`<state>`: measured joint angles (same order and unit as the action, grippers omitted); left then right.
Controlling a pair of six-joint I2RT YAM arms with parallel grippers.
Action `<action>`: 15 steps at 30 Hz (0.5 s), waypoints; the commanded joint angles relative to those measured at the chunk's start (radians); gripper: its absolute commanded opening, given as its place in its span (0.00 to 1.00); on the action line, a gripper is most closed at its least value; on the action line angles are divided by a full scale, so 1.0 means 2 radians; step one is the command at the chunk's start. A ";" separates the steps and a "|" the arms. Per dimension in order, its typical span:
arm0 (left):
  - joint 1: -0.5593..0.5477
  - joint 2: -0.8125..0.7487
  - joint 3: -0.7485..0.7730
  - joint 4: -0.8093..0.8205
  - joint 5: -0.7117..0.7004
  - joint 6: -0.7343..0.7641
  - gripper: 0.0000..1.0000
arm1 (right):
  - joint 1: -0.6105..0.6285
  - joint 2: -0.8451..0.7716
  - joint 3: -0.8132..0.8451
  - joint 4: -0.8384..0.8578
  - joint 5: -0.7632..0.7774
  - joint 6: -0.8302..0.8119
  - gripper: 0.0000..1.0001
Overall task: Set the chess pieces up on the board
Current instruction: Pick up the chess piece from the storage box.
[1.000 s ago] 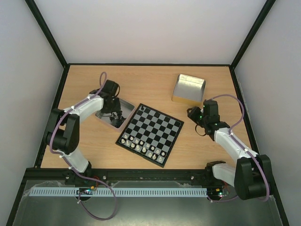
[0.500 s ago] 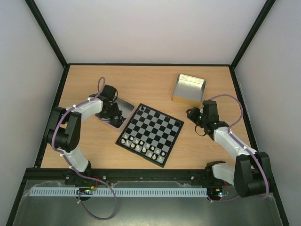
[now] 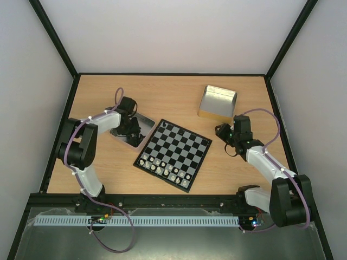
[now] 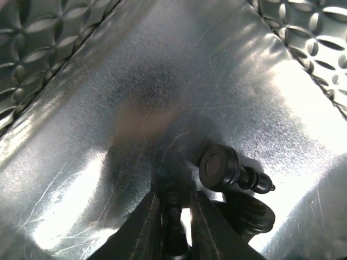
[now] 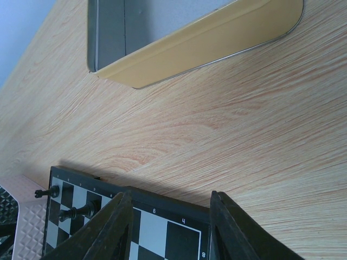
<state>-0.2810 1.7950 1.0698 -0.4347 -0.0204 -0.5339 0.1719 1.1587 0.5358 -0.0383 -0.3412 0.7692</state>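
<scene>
The left gripper [image 4: 174, 197] is down in the metal tray [image 4: 162, 65], its fingers pinched on what looks like a black chess piece [image 4: 172, 219]. Two more pieces [image 4: 219, 168] lie just beside it. The right gripper [image 5: 171, 197] hangs over the edge of the board [image 5: 146, 227], fingers apart and holding nothing.

Open gripper [image 5: 171, 199], board [image 5: 154, 234] edge, tray [image 5: 190, 42] beyond

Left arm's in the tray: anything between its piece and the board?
Only the shiny metal tray's low wall stands between the small black chess piece in the left gripper and the black-and-grey checkered chessboard; nothing else visible.
</scene>
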 commanded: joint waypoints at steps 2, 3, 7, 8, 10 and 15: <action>0.001 0.001 0.007 0.004 0.003 0.004 0.15 | 0.003 -0.001 0.010 0.009 -0.002 -0.006 0.40; 0.002 -0.005 0.004 0.008 0.004 0.005 0.13 | 0.003 -0.001 0.011 0.009 -0.003 -0.007 0.40; 0.000 -0.036 -0.008 0.022 0.011 0.009 0.10 | 0.003 -0.002 0.013 0.009 -0.012 -0.007 0.40; 0.000 -0.044 -0.011 0.024 0.015 0.012 0.09 | 0.003 -0.002 0.013 0.009 -0.014 -0.007 0.40; -0.006 -0.059 -0.015 0.027 0.021 0.017 0.09 | 0.003 -0.003 0.014 0.010 -0.015 -0.007 0.40; -0.042 -0.094 -0.020 0.035 0.035 0.029 0.09 | 0.005 -0.004 0.013 0.013 -0.020 -0.003 0.40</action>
<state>-0.3065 1.6745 1.0470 -0.3927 0.0181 -0.5072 0.1726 1.1584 0.5358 -0.0383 -0.3687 0.7673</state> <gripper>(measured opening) 0.095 0.395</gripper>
